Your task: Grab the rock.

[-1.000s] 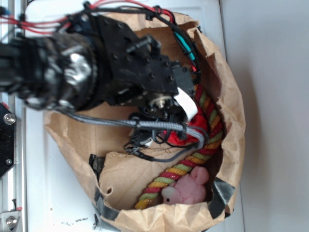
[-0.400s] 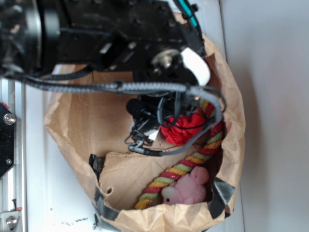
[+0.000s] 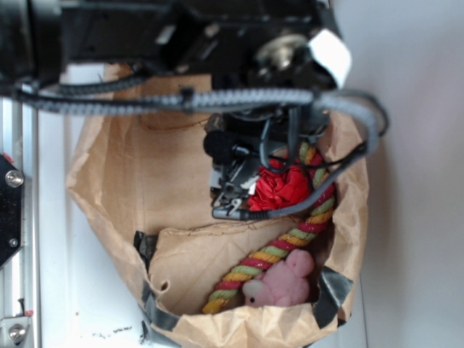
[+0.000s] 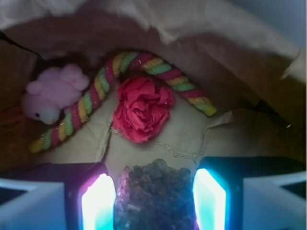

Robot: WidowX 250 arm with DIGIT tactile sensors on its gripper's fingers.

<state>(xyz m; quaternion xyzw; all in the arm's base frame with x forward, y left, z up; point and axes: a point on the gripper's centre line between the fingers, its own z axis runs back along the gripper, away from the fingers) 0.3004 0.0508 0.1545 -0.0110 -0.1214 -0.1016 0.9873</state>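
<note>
The rock [image 4: 156,196], a dark, rough, speckled lump, fills the gap between my two lit fingertips at the bottom of the wrist view. The left pad [image 4: 98,203] and the right pad [image 4: 208,199] both press against its sides, so my gripper [image 4: 154,203] is shut on it. In the exterior view the gripper [image 3: 233,196] hangs inside the brown paper bag [image 3: 123,181], just left of the red paper flower [image 3: 279,187]. The arm and its cables hide the rock there.
On the bag floor lie the red flower [image 4: 141,109], a striped rope [image 4: 86,108] curving round it, and a pink plush toy [image 4: 53,91]. The bag's crumpled walls [image 4: 230,48] rise on all sides. The arm's body covers the bag's top edge [image 3: 181,43].
The arm has moved up the exterior frame and looms larger and nearer the camera. The red flower, earlier partly covered by the gripper, is still partly covered now.
</note>
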